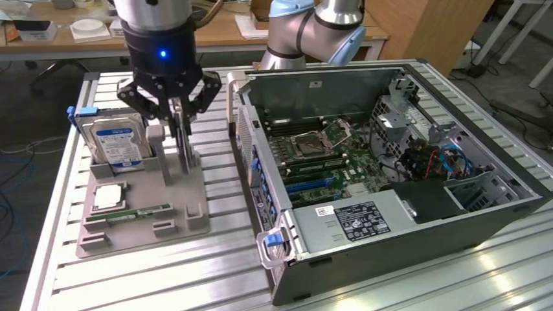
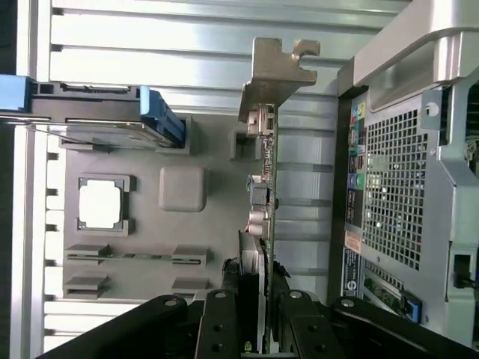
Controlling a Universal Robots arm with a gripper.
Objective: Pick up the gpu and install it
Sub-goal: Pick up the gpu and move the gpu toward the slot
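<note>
The gpu (image 1: 183, 153) hangs on edge above the grey holder tray (image 1: 147, 194), a thin green card seen edge-on. In the wrist view the gpu (image 2: 264, 187) runs away from the camera, its silver end bracket (image 2: 274, 75) at the far end. My gripper (image 1: 177, 120) hangs straight above it, black fingers down on either side of the card's upper edge. In the wrist view the gripper (image 2: 260, 303) has a finger on each face of the card, shut on it. The card has left its slot.
On the tray (image 2: 217, 224) sit a hard drive (image 1: 116, 142) with a blue-white label, a CPU (image 1: 108, 196) and a RAM stick (image 1: 138, 212). An open computer case (image 1: 372, 175) lies to the exterior view's right, motherboard (image 1: 328, 155) facing up. Tray and case rest on a slatted aluminium table (image 1: 173, 272).
</note>
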